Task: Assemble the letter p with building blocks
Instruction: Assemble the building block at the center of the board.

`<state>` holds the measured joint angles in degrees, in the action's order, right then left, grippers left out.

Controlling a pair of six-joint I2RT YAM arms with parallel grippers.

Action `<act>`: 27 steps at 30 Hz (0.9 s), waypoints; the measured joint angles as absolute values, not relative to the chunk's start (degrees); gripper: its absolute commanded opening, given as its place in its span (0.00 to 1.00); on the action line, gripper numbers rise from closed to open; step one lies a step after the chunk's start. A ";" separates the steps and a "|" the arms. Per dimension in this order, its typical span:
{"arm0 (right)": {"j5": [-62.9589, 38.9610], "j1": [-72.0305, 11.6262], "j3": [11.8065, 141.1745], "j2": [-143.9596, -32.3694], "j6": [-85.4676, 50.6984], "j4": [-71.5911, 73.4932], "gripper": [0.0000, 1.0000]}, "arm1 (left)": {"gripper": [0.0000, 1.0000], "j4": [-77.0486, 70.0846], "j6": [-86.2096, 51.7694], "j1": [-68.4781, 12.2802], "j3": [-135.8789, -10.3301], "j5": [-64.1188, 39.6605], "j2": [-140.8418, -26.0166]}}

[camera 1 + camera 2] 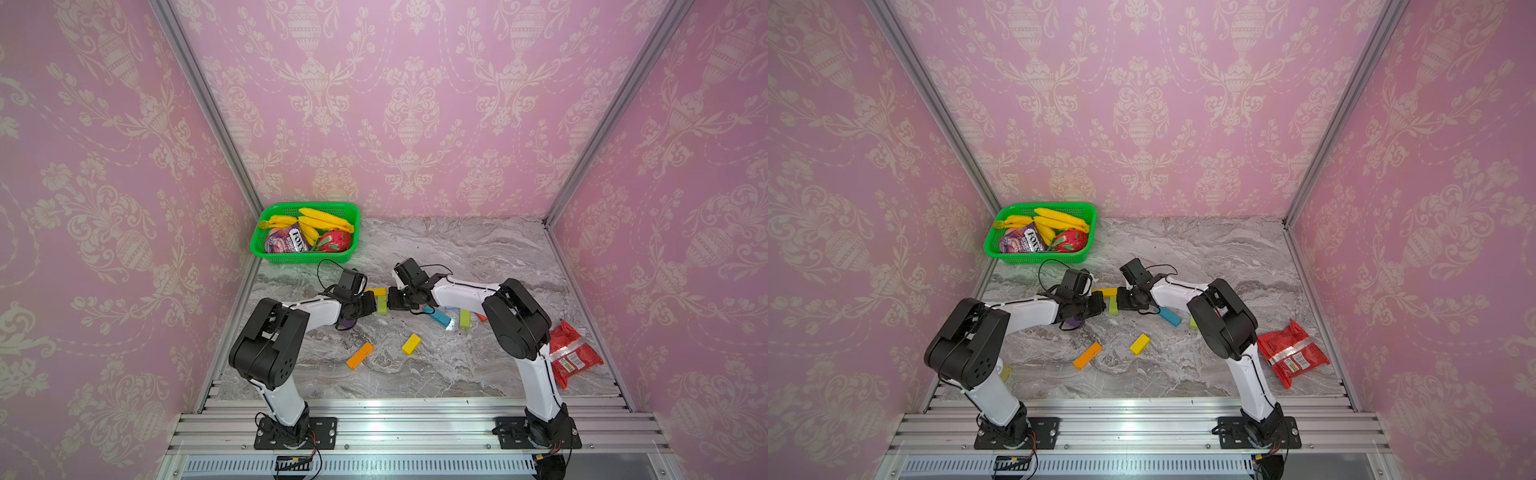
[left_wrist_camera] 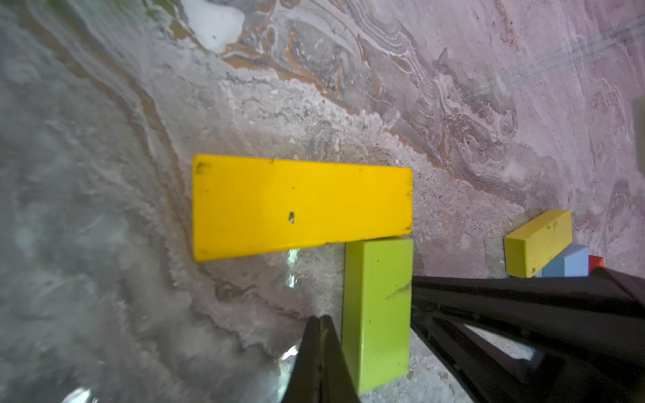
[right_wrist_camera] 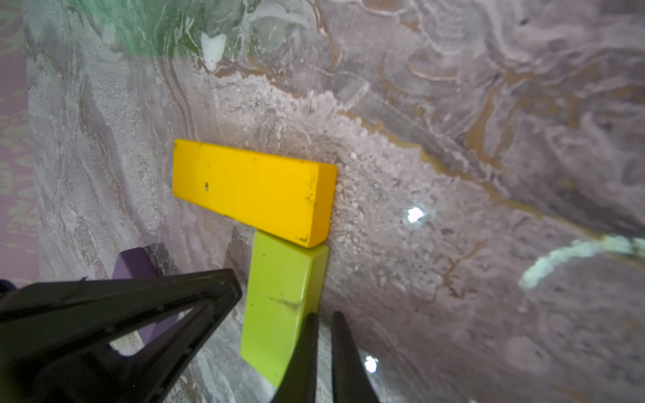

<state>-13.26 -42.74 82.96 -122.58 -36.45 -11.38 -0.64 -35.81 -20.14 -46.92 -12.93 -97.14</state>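
Note:
A yellow block (image 1: 376, 291) (image 2: 302, 206) lies flat on the marble. A lime green block (image 1: 382, 306) (image 2: 378, 310) butts end-on against one of its ends, making an L. My left gripper (image 2: 321, 319) (image 1: 374, 305) is shut and empty, its tips against one long side of the lime block. My right gripper (image 3: 324, 315) (image 1: 390, 303) faces it from the opposite side, shut to a thin slit with nothing held and one finger touching the lime block (image 3: 279, 307). Loose blocks lie nearby: orange (image 1: 360, 355), yellow (image 1: 411, 344), teal (image 1: 440, 316), lime (image 1: 465, 319), red (image 1: 481, 317) and purple (image 3: 134, 263).
A green basket (image 1: 266, 249) with bananas, a packet and a red dragon fruit stands at the back left. A red snack packet (image 1: 575, 357) lies at the right beside my right arm. Pink walls enclose three sides, and an aluminium rail (image 1: 395, 415) runs along the front.

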 measured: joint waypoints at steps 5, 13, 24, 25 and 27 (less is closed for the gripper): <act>-10.39 -42.74 80.86 -120.55 -36.21 -12.03 0.20 | 0.08 1.45 -35.24 -19.86 -44.73 -9.21 -87.11; -5.50 -42.68 77.76 -116.55 -34.39 -15.51 0.27 | 0.16 7.57 -34.04 -17.19 -39.86 -5.39 -68.73; -6.09 -44.07 79.37 -116.05 -31.59 -16.88 0.33 | 0.18 16.43 -41.60 -16.62 -27.22 -9.72 -56.01; -6.28 -44.56 80.12 -116.05 -31.20 -17.12 0.35 | 0.21 16.36 -43.16 -16.62 -25.74 -10.24 -55.02; -6.92 -45.52 81.97 -116.05 -30.13 -17.61 0.38 | 0.30 16.40 -45.87 -16.62 -23.42 -10.39 -53.54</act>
